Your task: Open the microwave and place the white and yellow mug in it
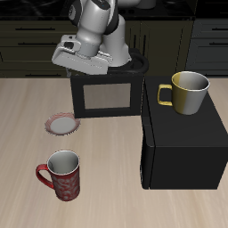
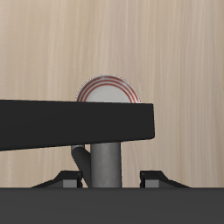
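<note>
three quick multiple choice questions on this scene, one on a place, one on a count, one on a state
1. Where is the yellow mug?
A. on the plate
B. on top of the black box
C. in the gripper

2. How many mugs are there?
A. one
B. two
C. three

3. How is the gripper?
A. open, the handle between its fingers
B. shut on the red mug
C. shut on the plate

Key:
1 B: the yellow mug stands on the black box, away from the plate.
2 B: only the yellow mug and the red mug show.
3 A: in the wrist view the gripper has its fingers apart on either side of the grey handle.
</note>
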Available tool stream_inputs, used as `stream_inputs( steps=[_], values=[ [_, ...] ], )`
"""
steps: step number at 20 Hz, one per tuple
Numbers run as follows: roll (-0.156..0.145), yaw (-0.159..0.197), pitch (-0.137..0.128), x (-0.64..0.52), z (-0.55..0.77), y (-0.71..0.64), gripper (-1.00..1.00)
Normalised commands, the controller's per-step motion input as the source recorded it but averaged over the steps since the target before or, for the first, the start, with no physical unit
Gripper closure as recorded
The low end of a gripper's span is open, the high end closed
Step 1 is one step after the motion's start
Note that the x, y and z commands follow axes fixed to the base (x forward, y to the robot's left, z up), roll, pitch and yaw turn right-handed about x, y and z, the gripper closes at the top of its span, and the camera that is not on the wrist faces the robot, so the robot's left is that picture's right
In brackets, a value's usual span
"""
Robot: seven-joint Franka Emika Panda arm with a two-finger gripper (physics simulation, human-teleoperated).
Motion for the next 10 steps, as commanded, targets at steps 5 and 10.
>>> stream_inputs(
  steps=[5,10],
  values=[
    [0.022,-0.001,-0.02,-0.13,0.28,-0.09,-1.0],
    [0.022,0.052,-0.05,0.04,0.39,-0.06,-1.0]
  ],
)
